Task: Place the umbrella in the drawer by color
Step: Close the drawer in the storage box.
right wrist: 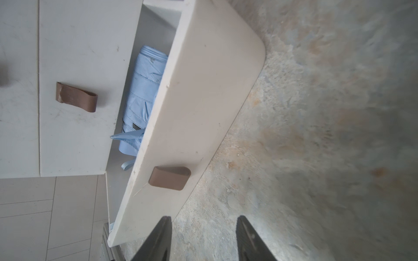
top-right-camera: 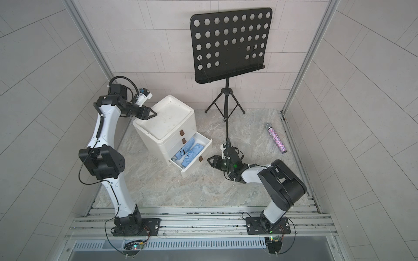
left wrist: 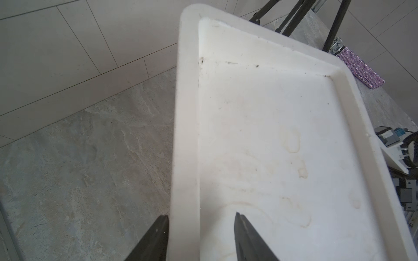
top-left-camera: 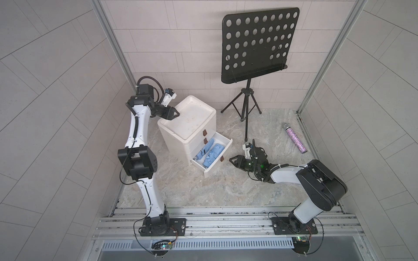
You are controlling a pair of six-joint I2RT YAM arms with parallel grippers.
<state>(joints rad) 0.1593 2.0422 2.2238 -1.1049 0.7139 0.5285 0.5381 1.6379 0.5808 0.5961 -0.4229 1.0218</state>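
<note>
**Blue umbrellas (top-left-camera: 213, 153) in open bottom drawer (right wrist: 203, 101)**

Two folded, side by side, long axes parallel to drawer front. R gripper (right wrist: 203, 218), jaws spread & empty, is nearer, aimed at front near handle (right wrist: 169, 178); open floor (right wrist: 316, 135) beside it. L gripper (left wrist: 201, 217) spread astride cabinet (left wrist: 185, 113) rim.

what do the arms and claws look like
The left arm and the right arm have white shells, bulky black joints and thin black cables tied along them. The left claw and the right claw are black, each with two tapered, pointed fingers. Green lights glow by the right wrist.
</note>
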